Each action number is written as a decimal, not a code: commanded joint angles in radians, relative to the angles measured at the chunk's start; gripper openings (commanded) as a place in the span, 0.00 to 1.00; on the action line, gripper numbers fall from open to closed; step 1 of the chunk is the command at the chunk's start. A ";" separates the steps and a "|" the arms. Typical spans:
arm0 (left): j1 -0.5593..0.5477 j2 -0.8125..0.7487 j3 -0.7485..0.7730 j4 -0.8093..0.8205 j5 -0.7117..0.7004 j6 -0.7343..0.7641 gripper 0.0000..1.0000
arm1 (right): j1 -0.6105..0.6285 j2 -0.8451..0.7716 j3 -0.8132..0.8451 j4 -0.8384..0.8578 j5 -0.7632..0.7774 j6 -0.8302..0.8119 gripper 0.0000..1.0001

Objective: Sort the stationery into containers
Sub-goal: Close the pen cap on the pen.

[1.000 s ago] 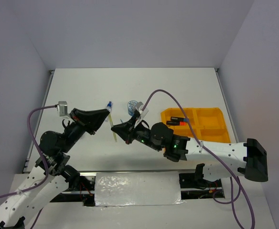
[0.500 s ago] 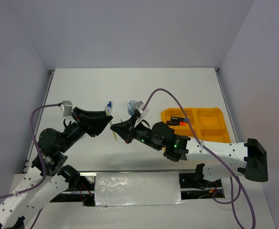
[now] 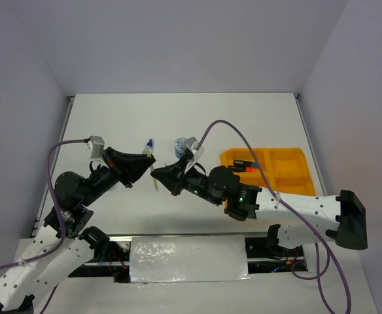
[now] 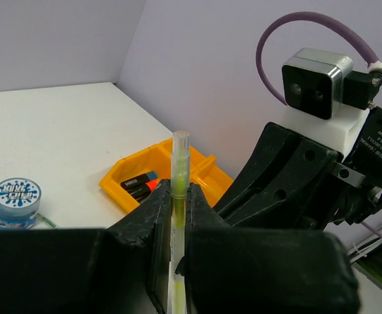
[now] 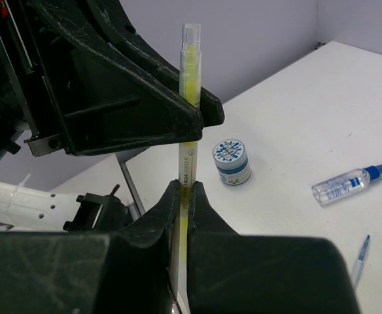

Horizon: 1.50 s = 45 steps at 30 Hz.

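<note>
**Pen handover, both grippers on it**
Left gripper (image 4: 178, 196) and right gripper (image 5: 184, 193) meet tip to tip at mid-table, reaching in from 8 and 4 o'clock, each clenched on the pen (image 3: 156, 180). Likely next: the left lets go and the right carries it to the tray (image 3: 269, 152) at 3 o'clock.

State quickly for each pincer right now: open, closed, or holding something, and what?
Left pincer: closed on the thin yellow highlighter.
Right pincer: closed on the same highlighter.
</note>
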 commanded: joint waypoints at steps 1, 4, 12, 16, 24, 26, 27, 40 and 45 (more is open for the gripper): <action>-0.008 0.009 0.055 0.038 0.113 0.021 0.00 | 0.003 -0.017 0.052 0.035 -0.058 -0.023 0.01; -0.010 0.014 0.071 0.067 0.157 0.029 0.00 | 0.000 -0.014 0.045 0.048 -0.117 -0.015 0.31; -0.010 0.003 0.063 0.134 0.223 0.010 0.00 | -0.011 0.007 0.061 0.065 -0.145 0.010 0.00; -0.008 -0.004 0.066 0.105 0.229 0.035 0.14 | -0.008 -0.003 0.055 0.067 -0.144 0.014 0.00; -0.010 -0.003 0.129 0.038 0.184 0.078 0.86 | -0.011 -0.008 0.050 0.038 -0.134 0.008 0.00; -0.008 0.009 0.175 0.001 0.142 0.090 0.92 | -0.012 -0.005 0.044 0.038 -0.138 0.003 0.00; -0.008 0.015 0.190 -0.008 0.131 0.091 0.92 | -0.011 -0.001 0.045 0.035 -0.139 0.002 0.00; -0.008 0.129 0.322 -0.195 0.010 0.104 0.70 | -0.012 0.021 0.084 -0.033 -0.116 -0.012 0.00; -0.008 0.140 0.319 -0.237 0.039 0.105 0.69 | -0.014 0.021 0.096 -0.048 -0.108 -0.010 0.00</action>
